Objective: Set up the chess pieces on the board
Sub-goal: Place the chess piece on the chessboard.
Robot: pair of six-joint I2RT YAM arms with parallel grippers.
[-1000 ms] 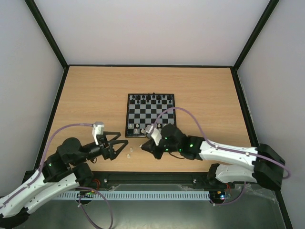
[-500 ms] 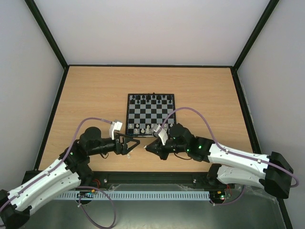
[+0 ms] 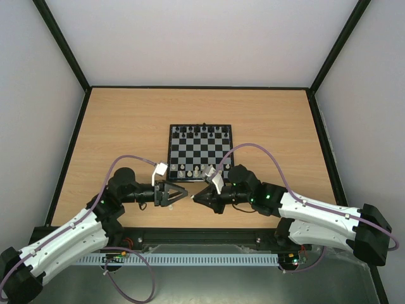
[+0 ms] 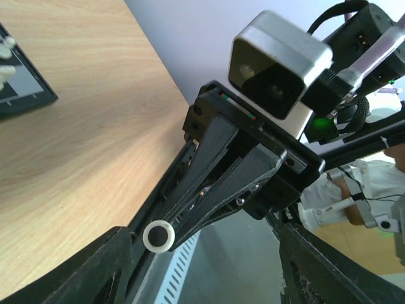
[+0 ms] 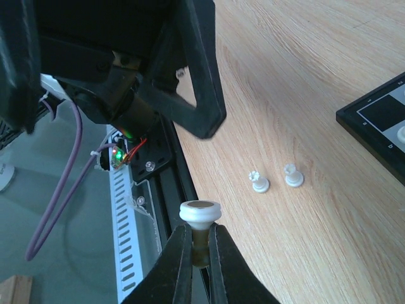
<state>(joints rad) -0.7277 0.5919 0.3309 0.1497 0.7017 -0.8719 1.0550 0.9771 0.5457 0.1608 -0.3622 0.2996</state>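
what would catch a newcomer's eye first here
The right gripper and left gripper meet tip to tip just off the near edge of the board. The right one is shut on a white chess piece, offered to the open left one. Two more white pieces stand on the table nearby.

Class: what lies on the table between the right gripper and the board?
Two white chess pieces stand side by side on the table, between the right gripper and the board, seen in the right wrist view.
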